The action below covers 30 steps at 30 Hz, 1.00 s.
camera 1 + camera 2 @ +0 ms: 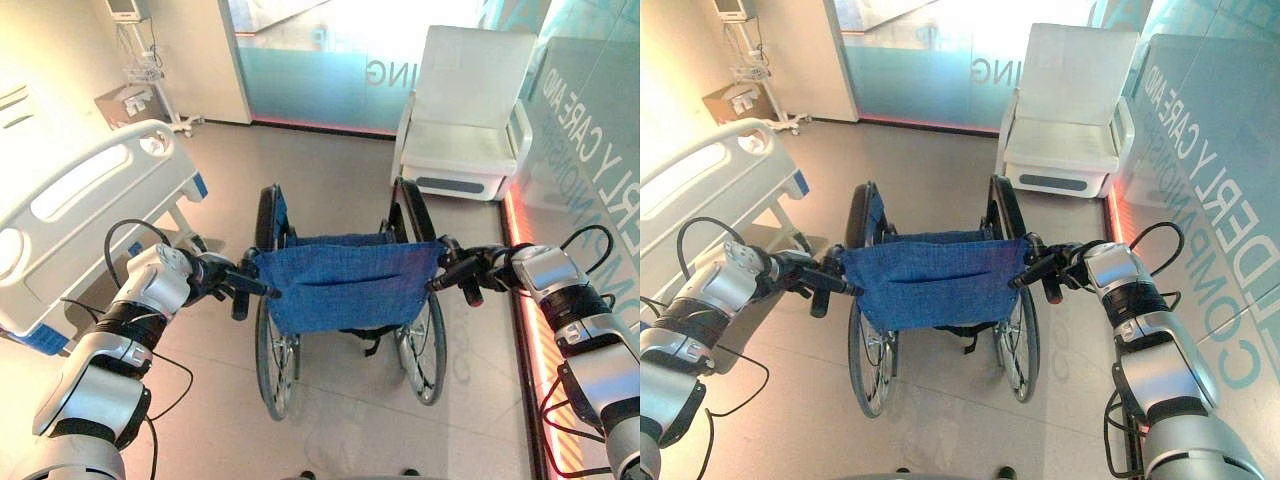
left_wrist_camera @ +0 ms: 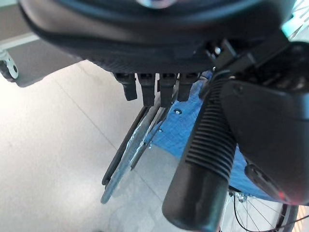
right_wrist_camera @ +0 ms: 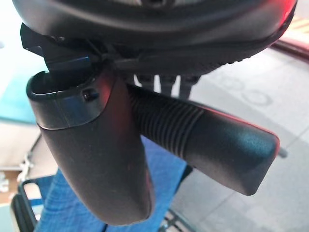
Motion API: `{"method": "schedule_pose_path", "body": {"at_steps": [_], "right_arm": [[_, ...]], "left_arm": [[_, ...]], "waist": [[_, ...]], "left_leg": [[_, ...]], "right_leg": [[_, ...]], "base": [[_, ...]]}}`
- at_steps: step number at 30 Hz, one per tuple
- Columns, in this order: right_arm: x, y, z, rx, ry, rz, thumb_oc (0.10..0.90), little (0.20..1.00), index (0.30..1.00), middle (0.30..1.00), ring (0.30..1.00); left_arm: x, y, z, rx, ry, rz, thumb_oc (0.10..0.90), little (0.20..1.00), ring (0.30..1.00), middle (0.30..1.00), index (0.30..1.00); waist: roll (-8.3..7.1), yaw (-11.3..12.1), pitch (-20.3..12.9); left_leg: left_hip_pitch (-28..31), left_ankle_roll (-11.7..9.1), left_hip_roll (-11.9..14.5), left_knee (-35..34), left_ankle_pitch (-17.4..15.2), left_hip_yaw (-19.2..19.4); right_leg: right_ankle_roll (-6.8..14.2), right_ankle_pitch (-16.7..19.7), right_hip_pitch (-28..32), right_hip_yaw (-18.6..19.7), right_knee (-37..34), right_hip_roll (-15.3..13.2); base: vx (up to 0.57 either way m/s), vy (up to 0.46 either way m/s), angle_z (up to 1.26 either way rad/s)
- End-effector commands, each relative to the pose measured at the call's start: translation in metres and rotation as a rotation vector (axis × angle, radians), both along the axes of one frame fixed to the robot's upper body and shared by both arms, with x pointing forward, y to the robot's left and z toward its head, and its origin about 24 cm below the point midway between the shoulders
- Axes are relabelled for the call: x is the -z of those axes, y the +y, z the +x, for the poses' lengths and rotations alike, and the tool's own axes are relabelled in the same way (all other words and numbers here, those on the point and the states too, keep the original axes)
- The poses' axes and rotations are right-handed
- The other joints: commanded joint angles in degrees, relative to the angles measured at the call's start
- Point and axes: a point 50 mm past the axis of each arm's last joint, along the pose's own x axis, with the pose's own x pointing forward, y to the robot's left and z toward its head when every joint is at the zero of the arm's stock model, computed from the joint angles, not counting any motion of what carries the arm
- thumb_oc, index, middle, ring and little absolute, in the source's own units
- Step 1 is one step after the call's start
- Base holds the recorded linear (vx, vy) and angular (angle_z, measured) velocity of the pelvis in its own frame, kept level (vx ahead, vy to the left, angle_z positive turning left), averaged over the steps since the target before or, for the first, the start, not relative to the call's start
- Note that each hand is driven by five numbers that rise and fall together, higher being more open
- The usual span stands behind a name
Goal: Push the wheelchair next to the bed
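Observation:
The wheelchair (image 1: 345,285) with a blue cloth back stands in the middle of the floor, its back towards me. My left hand (image 1: 215,272) is open around the left push handle (image 2: 205,159), thumb on one side and fingers on the other. On the other side, my right hand (image 1: 480,268) is open around the right push handle (image 3: 212,135), the thumb (image 3: 96,145) lying over the ribbed grip. The white bed (image 1: 80,200) with blue corner pieces stands at the left, its foot end about level with the wheelchair's left wheel (image 1: 272,360).
A white armchair (image 1: 465,120) stands at the back right against a lettered glass wall (image 1: 590,150). A frosted glass partition (image 1: 310,90) closes the back. A medical stand (image 1: 140,60) is in the far left corner. Bare floor (image 1: 330,170) lies ahead of the wheelchair.

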Motion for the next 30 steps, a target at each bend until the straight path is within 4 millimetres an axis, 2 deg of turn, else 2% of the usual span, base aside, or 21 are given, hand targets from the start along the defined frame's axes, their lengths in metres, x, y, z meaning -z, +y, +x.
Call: {"method": "schedule_pose_path", "body": {"at_steps": [1,11,18,19,20,21,22,23,24,26,30], "right_arm": [[0.039,-0.035,-0.028,0.109,0.207,-0.22,0.8,0.9,0.9,0.9,0.9],[0.037,-0.018,-0.019,0.073,0.156,-0.223,0.8,0.9,0.9,0.9,0.9],[0.039,-0.011,-0.018,0.032,0.144,-0.256,0.8,0.9,0.9,0.9,0.9],[0.039,-0.008,-0.016,0.03,0.129,-0.252,0.675,0.712,0.712,0.712,0.712],[0.039,-0.005,-0.015,0.033,0.114,-0.246,0.508,0.462,0.462,0.462,0.462],[0.039,-0.004,-0.014,0.032,0.104,-0.246,0.4,0.3,0.3,0.3,0.3],[0.036,0.002,-0.011,0.016,0.063,-0.251,0.4,0.3,0.3,0.3,0.3],[0.035,0.004,-0.009,0.006,0.043,-0.252,0.4,0.3,0.3,0.3,0.3],[0.033,0.009,-0.006,-0.012,0.003,-0.249,0.4,0.3,0.3,0.3,0.3],[0.031,0.018,-0.003,-0.029,-0.04,-0.237,0.4,0.3,0.3,0.3,0.3],[0.03,0.023,-0.004,-0.04,-0.096,-0.246,0.4,0.3,0.3,0.3,0.3]], "left_arm": [[0.041,0.025,-0.022,-0.117,0.19,0.217,0.8,0.9,0.9,0.9,0.9],[0.042,0.006,-0.007,-0.081,0.019,0.245,0.8,0.9,0.9,0.9,0.9],[0.053,-0.003,-0.009,-0.056,0.03,0.247,0.8,0.9,0.9,0.9,0.9],[0.055,-0.006,-0.009,-0.053,0.029,0.242,0.8,0.9,0.9,0.9,0.9],[0.056,-0.008,-0.008,-0.051,0.028,0.239,0.8,0.9,0.9,0.9,0.9],[0.056,-0.009,-0.008,-0.049,0.028,0.236,0.8,0.9,0.9,0.9,0.9],[0.06,-0.013,-0.008,-0.043,0.018,0.22,0.681,0.721,0.721,0.721,0.721],[0.061,-0.015,-0.008,-0.039,0.009,0.21,0.681,0.721,0.721,0.721,0.721],[0.063,-0.019,-0.007,-0.031,-0.003,0.192,0.4,0.3,0.3,0.3,0.3],[0.064,-0.025,-0.005,-0.024,-0.046,0.167,0.4,0.3,0.3,0.3,0.3],[0.064,-0.03,-0.004,-0.037,-0.149,0.132,0.4,0.3,0.3,0.3,0.3]], "waist": [[-1.07,0.4,5.4],[-1.25,-0.3,5.7],[-1.24,-0.4,5.9],[-1.22,-0.4,5.9],[-1.21,-0.5,6.0],[-1.22,-0.5,6.0],[-1.23,-0.5,5.9],[-1.21,-0.5,5.9],[-1.2,-0.5,5.8],[-1.19,-0.6,5.9],[-1.04,-0.7,6.1]], "left_leg": [[-4.6,2.0,-2.6,4.7,-3.8,-1.0],[-4.4,2.0,-2.6,4.8,-4.0,-1.0],[-4.3,2.1,-2.6,4.6,-4.0,-0.9],[-4.3,2.1,-2.6,4.6,-4.0,-0.9],[-4.2,2.1,-2.6,4.6,-4.0,-0.9],[-4.1,2.1,-2.6,4.6,-4.0,-1.0],[-4.1,2.1,-2.6,4.6,-4.1,-0.9],[-4.1,2.1,-2.5,4.6,-4.1,-0.9],[-4.1,2.1,-2.6,4.5,-4.1,-1.0],[-4.2,2.0,-2.6,4.6,-4.1,-1.0],[-4.2,2.0,-2.5,4.4,-3.9,-1.0]], "right_leg": [[-3.3,-7.5,0.1,-2.2,6.6,2.3],[-3.5,-7.5,0.1,-1.5,6.6,2.5],[-3.7,-7.5,0.1,-1.3,6.6,2.7],[-3.7,-7.5,0.1,-1.3,6.6,2.7],[-3.7,-7.6,0.2,-1.3,6.6,2.7],[-3.7,-7.6,0.2,-1.3,6.7,2.7],[-3.7,-7.6,0.2,-1.3,6.7,2.7],[-3.7,-7.6,0.2,-1.3,6.7,2.7],[-3.7,-7.6,0.2,-1.3,6.7,2.8],[-3.8,-7.7,0.1,-1.1,6.7,2.8],[-3.8,-7.6,-0.1,-1.2,6.7,2.7]], "base": [[0.0,0.0,0.0],[0.0,0.0,0.0],[0.0,0.0,0.0],[0.0,0.0,0.0],[0.0,0.0,0.0],[0.0,0.0,0.0],[0.0,0.0,0.0],[0.0,0.0,0.0],[0.0,0.0,0.0],[0.0,0.0,0.0],[0.0,0.0,0.0]]}}
